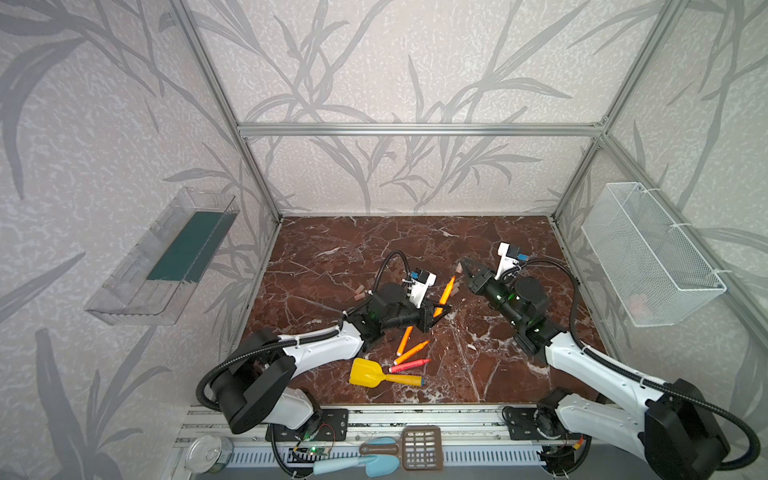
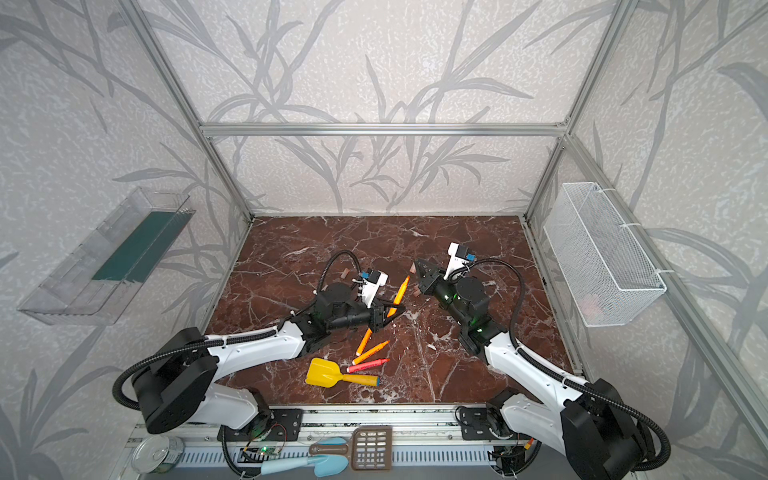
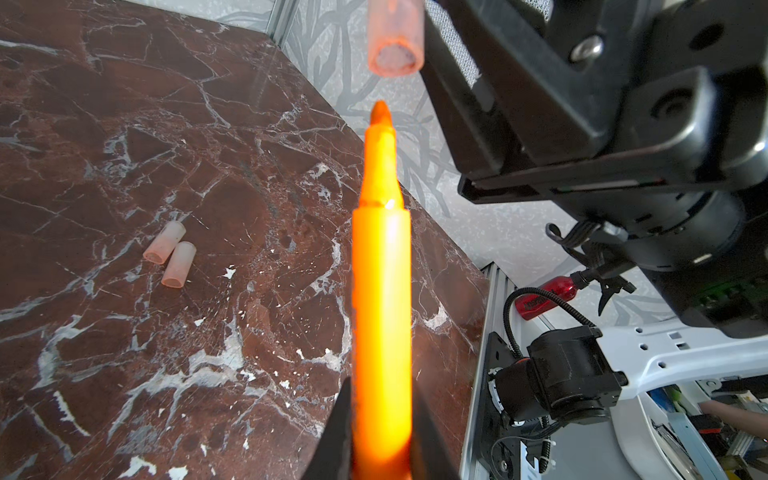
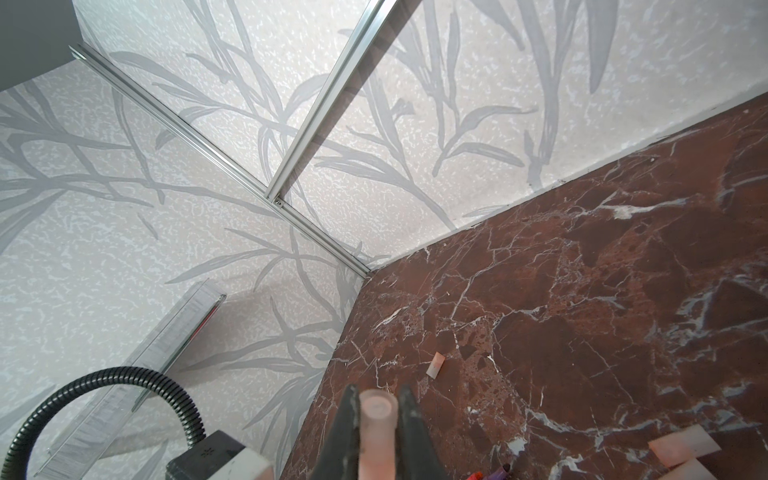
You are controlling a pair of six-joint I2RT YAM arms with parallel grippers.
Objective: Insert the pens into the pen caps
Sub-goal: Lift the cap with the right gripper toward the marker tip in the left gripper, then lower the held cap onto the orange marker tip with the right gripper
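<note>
The orange pen (image 3: 381, 291) fills my left hand (image 3: 380, 419), which is clamped tight on its barrel. Its tip is aimed at the pen cap (image 3: 395, 41) pinched in my closed right hand (image 4: 376, 401), and tip and cap mouth are near but apart. Two loose caps (image 3: 170, 257) lie side by side on the counter (image 3: 124, 124). Two more orange pens (image 1: 412, 352) and a pink-red pen (image 1: 409, 365) lie beside the yellow shovel (image 1: 365, 372).

Yellow shovel (image 1: 366, 372) on marble tabletop (image 1: 357, 241)
</note>
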